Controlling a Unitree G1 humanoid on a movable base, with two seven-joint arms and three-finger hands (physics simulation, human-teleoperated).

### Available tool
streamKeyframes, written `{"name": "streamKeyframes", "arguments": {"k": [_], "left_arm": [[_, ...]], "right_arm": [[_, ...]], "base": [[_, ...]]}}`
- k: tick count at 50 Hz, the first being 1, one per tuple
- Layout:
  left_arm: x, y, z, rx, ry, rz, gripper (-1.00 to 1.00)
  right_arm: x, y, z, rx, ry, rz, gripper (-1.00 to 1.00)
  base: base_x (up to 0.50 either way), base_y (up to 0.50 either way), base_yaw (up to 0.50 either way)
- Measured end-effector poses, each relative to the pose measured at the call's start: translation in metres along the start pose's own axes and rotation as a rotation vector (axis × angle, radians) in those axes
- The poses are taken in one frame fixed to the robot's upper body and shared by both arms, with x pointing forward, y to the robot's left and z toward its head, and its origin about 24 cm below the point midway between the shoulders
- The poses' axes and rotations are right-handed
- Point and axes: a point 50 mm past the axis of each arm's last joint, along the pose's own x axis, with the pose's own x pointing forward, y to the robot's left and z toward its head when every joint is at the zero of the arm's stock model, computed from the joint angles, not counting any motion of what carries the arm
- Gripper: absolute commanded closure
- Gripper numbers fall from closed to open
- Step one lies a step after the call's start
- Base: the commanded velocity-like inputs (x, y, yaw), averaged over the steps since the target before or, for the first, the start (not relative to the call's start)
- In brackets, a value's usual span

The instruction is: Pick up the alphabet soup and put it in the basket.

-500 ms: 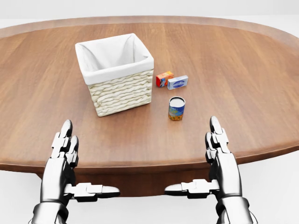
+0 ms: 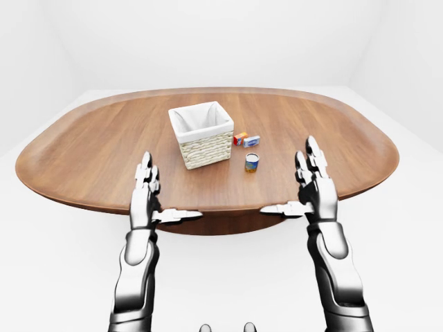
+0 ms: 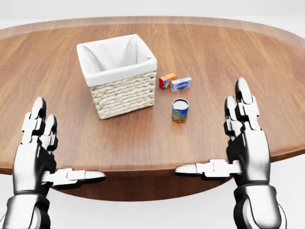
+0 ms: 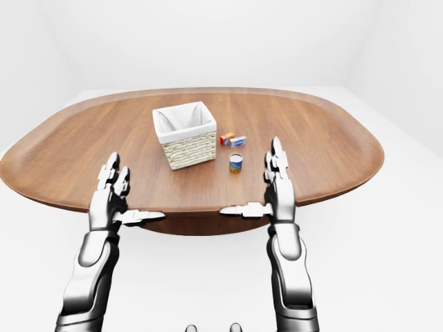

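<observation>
On the worktop (image 3: 57, 62), alphabet soup can (image 3: 180, 110) stands upright just right of the basket (image 3: 119, 74), untouched. Left robot hand (image 3: 35, 152) and right robot hand (image 3: 245, 143) splayed wide, empty. Pick and drop both pending.

— What colours are on the counter (image 3: 228, 57)?
— It's reddish-brown wood grain. The basket (image 3: 123, 93) is cream wicker with a white cloth lining.
— And the can (image 3: 180, 110)?
— Blue and yellow label, pale lid. Beside it, an orange-red box (image 3: 167, 79) and a blue-and-white box (image 3: 181, 84).
— The hands?
— Silver-grey metal, dark joints.
</observation>
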Motion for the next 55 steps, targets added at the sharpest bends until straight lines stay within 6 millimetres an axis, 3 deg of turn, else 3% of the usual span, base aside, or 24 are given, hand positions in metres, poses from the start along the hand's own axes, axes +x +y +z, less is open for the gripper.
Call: {"name": "streamKeyframes", "arguments": {"k": [8,15,22,32,55], "left_arm": [[-0.002,0.009,0.085,0.008,-0.367,0.031,-1.0],[-0.024,0.009,0.161,0.049,-0.735,0.023,-1.0],[-0.051,0.011,0.207,0.052,-0.999,0.022,-1.0],[-0.07,0.012,0.225,0.032,-1.131,0.019,-1.0],[-0.076,0.01,0.227,0.023,-1.151,0.008,-1.0]], "right_arm": [[0.002,-0.001,0.071,0.018,-0.314,-0.015,-1.0],[-0.009,-0.002,0.124,0.084,-0.564,-0.025,-1.0],[-0.027,-0.002,0.168,0.176,-0.797,-0.025,-1.0],[-0.038,-0.001,0.182,0.225,-0.875,-0.01,-1.0],[-0.042,0.004,0.183,0.231,-0.88,0.014,-1.0]], "base": [[0.0,0.0,0.0],[0.0,0.0,0.0],[0.0,0.0,0.0],[0.0,0.0,0.0],[0.0,0.0,0.0]]}}
